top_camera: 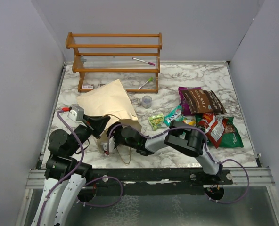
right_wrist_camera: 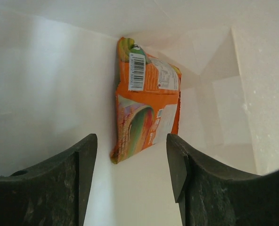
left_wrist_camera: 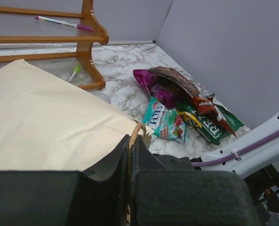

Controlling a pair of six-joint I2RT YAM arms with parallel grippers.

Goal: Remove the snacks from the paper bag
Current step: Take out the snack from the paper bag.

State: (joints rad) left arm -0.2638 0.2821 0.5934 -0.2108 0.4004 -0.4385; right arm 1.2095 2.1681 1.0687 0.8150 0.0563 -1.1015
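The bag lies flat on the table at centre left of the top view, its mouth toward the bottom of the frame. The left tool is pressed closed on the bag's string handle at the edge of the mouth. The right tool sits inside the bag, its jaws partly apart and gripping nothing. An orange packet stands on end in the bag's far corner, upper centre of the right wrist view. Its lower end shows between the two fingertips, with a gap to the finger at the left of the frame; whether the other finger touches it cannot be told.

At the right of the top view more packets lie together on the table. A brown packet overlaps a purple packet. Below them are a red packet and a green packet. A teal packet and a yellow-green packet lie nearer the bag. A cup stands between bag and pile. A rack stands at upper left
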